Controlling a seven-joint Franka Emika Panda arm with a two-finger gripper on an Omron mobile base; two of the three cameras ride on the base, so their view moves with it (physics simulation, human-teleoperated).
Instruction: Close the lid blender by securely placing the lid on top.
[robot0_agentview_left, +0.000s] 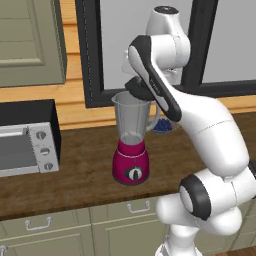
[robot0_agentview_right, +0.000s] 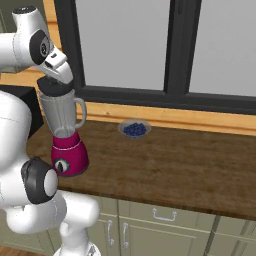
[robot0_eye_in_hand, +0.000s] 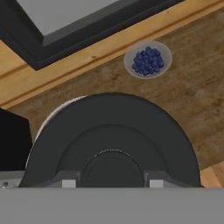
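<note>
We see our gripper (robot0_eye_in_hand: 112, 183) with a finger on each side of the knob at the middle of the lid (robot0_eye_in_hand: 113, 131), closed on it. The lid sits over the rim of the blender (robot0_agentview_left: 131, 140) jar, a sliver of pale rim showing at its left edge in the hand view; we cannot tell whether it is fully seated. The blender stands on the wooden counter (robot0_agentview_right: 190, 165). A dish of blue berries (robot0_agentview_right: 134, 129) lies behind it, a toaster oven (robot0_agentview_left: 27, 142) to its left.
</note>
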